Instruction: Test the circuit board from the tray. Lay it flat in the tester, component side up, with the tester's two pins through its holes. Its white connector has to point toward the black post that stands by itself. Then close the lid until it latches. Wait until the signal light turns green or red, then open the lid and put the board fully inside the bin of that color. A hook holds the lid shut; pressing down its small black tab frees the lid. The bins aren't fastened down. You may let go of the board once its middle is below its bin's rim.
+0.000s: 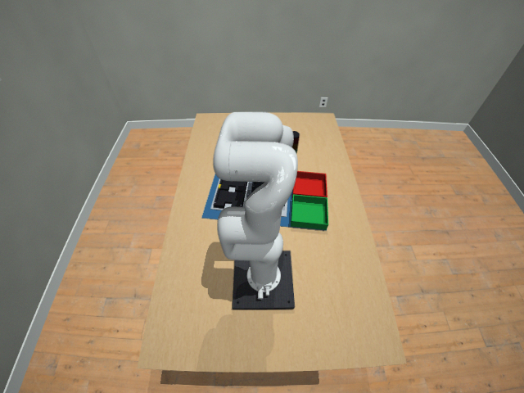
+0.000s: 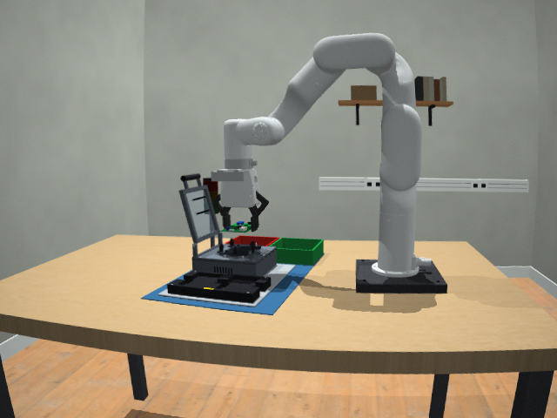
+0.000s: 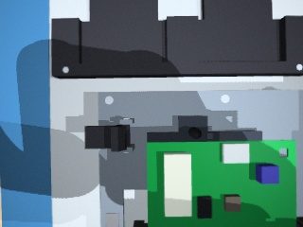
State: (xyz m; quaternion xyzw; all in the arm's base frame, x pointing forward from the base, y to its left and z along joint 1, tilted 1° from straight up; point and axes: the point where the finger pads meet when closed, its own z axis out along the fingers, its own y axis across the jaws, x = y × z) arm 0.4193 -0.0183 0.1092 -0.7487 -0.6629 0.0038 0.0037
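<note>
My gripper (image 2: 240,227) is shut on the green circuit board (image 2: 238,227) (image 3: 218,184), held level, component side up, above the tester (image 2: 265,266) (image 3: 151,104) without touching it. In the wrist view the board's long white connector (image 3: 177,184) is on its left side, toward the robot base. The board hides much of the tester's top, and I cannot tell its pins or the lone post apart. The lid (image 2: 201,218) stands open, leaning back. The signal light (image 2: 209,185) (image 1: 295,142) looks unlit. The red bin (image 1: 310,184) (image 2: 256,239) and green bin (image 1: 309,211) (image 2: 298,251) are empty in the top view.
The black tray (image 2: 211,292) (image 3: 123,40) lies beside the tester on the blue mat (image 2: 270,306) (image 3: 24,28). The raised lid and the signal light stand close to the gripper on the side away from the robot base. The bins stand beyond the tester in the exterior view.
</note>
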